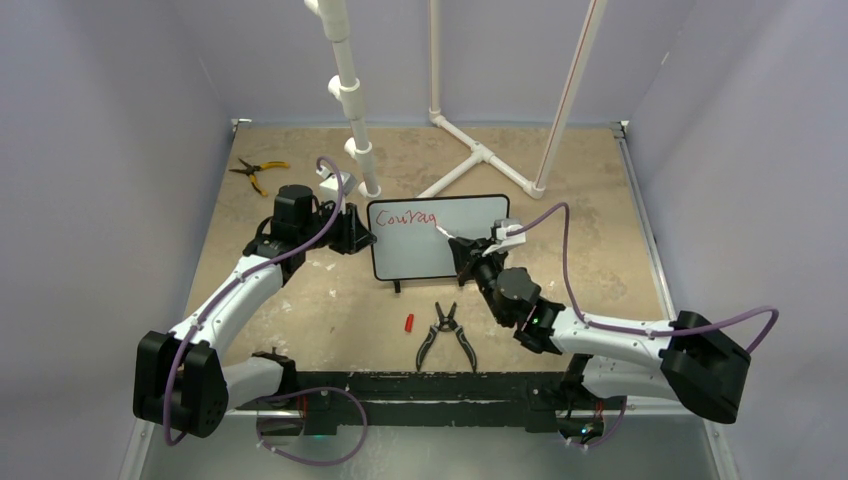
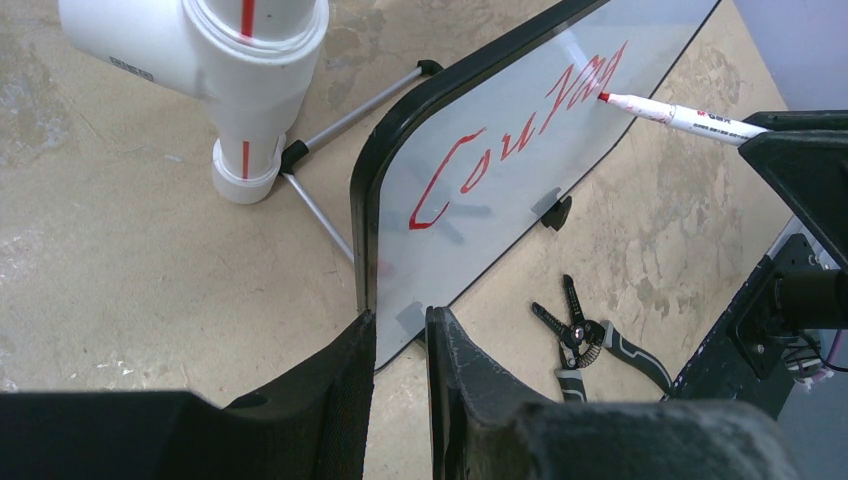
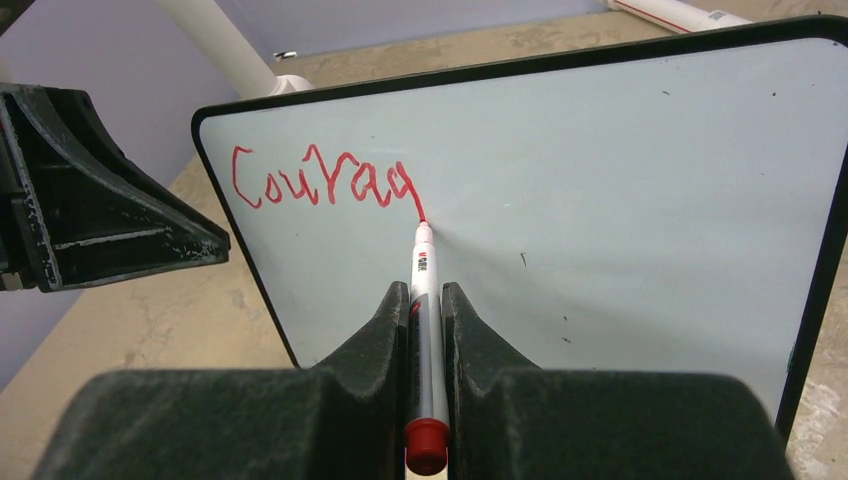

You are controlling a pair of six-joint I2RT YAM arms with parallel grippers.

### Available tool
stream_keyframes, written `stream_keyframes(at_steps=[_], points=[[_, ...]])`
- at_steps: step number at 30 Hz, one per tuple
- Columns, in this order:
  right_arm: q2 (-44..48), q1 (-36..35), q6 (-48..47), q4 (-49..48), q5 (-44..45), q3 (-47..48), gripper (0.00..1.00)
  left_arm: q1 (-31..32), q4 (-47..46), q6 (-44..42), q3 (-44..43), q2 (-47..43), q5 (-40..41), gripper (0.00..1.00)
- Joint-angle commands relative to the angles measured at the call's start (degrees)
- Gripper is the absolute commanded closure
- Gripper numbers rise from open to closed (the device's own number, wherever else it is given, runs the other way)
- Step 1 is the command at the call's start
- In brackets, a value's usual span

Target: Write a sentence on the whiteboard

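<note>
The whiteboard (image 1: 440,255) stands upright mid-table on small black feet. It also shows in the left wrist view (image 2: 520,190) and the right wrist view (image 3: 620,200). Red letters reading "Courag" (image 3: 320,180) run along its top left (image 1: 405,217). My right gripper (image 3: 425,288) is shut on a white marker (image 3: 424,300) with a red end. The marker's red tip touches the board just after the last letter (image 2: 604,96). My left gripper (image 2: 400,315) holds the board's left edge, its fingers narrowly apart on either side of the frame (image 1: 352,232).
Black-handled pliers (image 1: 446,335) and a red marker cap (image 1: 408,322) lie in front of the board. Yellow-handled pliers (image 1: 255,170) lie at the far left. A white PVC pipe post (image 1: 350,100) stands just behind the board's left end, with a PVC frame (image 1: 480,155) behind it.
</note>
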State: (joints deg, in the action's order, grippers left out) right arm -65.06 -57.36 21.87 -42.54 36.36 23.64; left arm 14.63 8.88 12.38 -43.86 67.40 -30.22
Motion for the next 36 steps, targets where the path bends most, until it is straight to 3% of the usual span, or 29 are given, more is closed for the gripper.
stream_keyframes(at_steps=[1,10,16,23,36], points=[[-0.5,0.2,0.6,0.8,0.0,-0.2,1.00,-0.4,-0.6,-1.0,-0.1,-0.1,-0.1,0.76],[-3.0,0.1,-1.0,-3.9,-3.1,2.6,1.00,-0.4,-0.5,-1.1,-0.1,-0.1,0.1,0.76],[1.6,0.1,-0.8,-8.0,-4.2,1.8,1.00,-0.4,-0.4,-1.1,-0.1,-0.1,0.3,0.76],[5.2,0.1,0.0,-4.3,-1.8,0.7,1.00,-0.4,-0.5,-1.1,-0.1,-0.2,0.2,0.76],[2.5,0.4,-1.5,-4.6,1.2,0.6,1.00,-0.4,-0.4,-1.1,-0.1,-0.1,0.2,0.76]])
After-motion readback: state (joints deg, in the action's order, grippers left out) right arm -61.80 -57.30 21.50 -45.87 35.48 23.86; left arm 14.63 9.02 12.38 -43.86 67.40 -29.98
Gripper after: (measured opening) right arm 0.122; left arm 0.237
